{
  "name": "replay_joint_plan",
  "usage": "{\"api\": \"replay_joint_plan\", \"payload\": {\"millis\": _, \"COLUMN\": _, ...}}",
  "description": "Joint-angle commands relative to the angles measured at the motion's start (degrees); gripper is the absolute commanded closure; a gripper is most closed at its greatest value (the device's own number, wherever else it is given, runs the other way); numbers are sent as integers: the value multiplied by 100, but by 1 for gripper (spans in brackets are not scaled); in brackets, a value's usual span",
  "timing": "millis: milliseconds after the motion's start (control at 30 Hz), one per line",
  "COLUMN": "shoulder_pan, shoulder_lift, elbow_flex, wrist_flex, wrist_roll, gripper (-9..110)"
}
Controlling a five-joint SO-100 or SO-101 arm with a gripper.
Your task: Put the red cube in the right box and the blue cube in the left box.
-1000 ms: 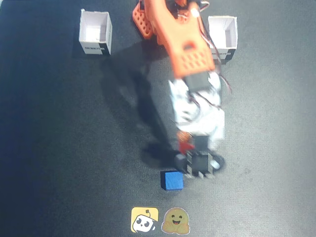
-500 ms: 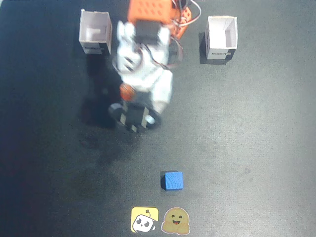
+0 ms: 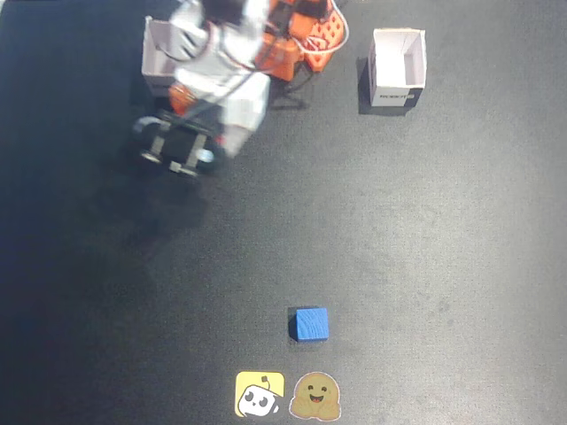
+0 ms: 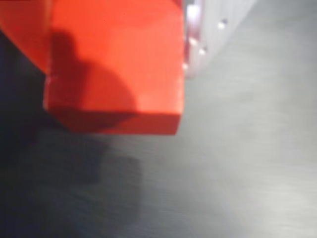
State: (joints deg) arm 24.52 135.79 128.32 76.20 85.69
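In the wrist view the red cube point(image 4: 114, 64) fills the upper left, pressed against a white finger point(image 4: 208, 29). In the fixed view my gripper point(image 3: 183, 99) is shut on the red cube point(image 3: 180, 93), just in front of the right box point(image 3: 158, 49), which stands at the view's upper left and is partly hidden by the arm. The blue cube point(image 3: 310, 324) lies alone on the mat at the lower middle. At the view's upper right stands the left box point(image 3: 399, 66), with nothing visible inside it.
The orange arm base point(image 3: 306, 35) sits at the top between the two boxes. Two cartoon stickers point(image 3: 259, 394) point(image 3: 316, 395) lie at the bottom edge, below the blue cube. The surface is a dark mat point(image 3: 443, 221).
The arm has swung from beside the blue cube up and to the view's left, carrying the red cube to the box at the upper left. The blue cube has not moved.
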Motion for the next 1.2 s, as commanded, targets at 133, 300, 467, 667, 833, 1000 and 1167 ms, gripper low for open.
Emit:
{"api": "replay_joint_plan", "payload": {"millis": 133, "shoulder_pan": 1494, "shoulder_lift": 281, "elbow_flex": 158, "wrist_flex": 26, "wrist_roll": -457, "gripper": 90}}
{"api": "replay_joint_plan", "payload": {"millis": 300, "shoulder_pan": 2259, "shoulder_lift": 492, "elbow_flex": 519, "wrist_flex": -35, "wrist_roll": -431, "gripper": 89}}
{"api": "replay_joint_plan", "payload": {"millis": 467, "shoulder_pan": 2918, "shoulder_lift": 1002, "elbow_flex": 791, "wrist_flex": 202, "wrist_roll": -448, "gripper": 89}}
{"api": "replay_joint_plan", "payload": {"millis": 667, "shoulder_pan": 3480, "shoulder_lift": 1283, "elbow_flex": 791, "wrist_flex": 650, "wrist_roll": -431, "gripper": 89}}
{"api": "replay_joint_plan", "payload": {"millis": 833, "shoulder_pan": 3797, "shoulder_lift": 1301, "elbow_flex": 782, "wrist_flex": 914, "wrist_roll": -246, "gripper": 89}}
{"api": "replay_joint_plan", "payload": {"millis": 1000, "shoulder_pan": 3999, "shoulder_lift": 1257, "elbow_flex": 782, "wrist_flex": 1055, "wrist_roll": 193, "gripper": 89}}
{"api": "replay_joint_plan", "payload": {"millis": 1167, "shoulder_pan": 4113, "shoulder_lift": 1257, "elbow_flex": 826, "wrist_flex": 1169, "wrist_roll": 642, "gripper": 89}}
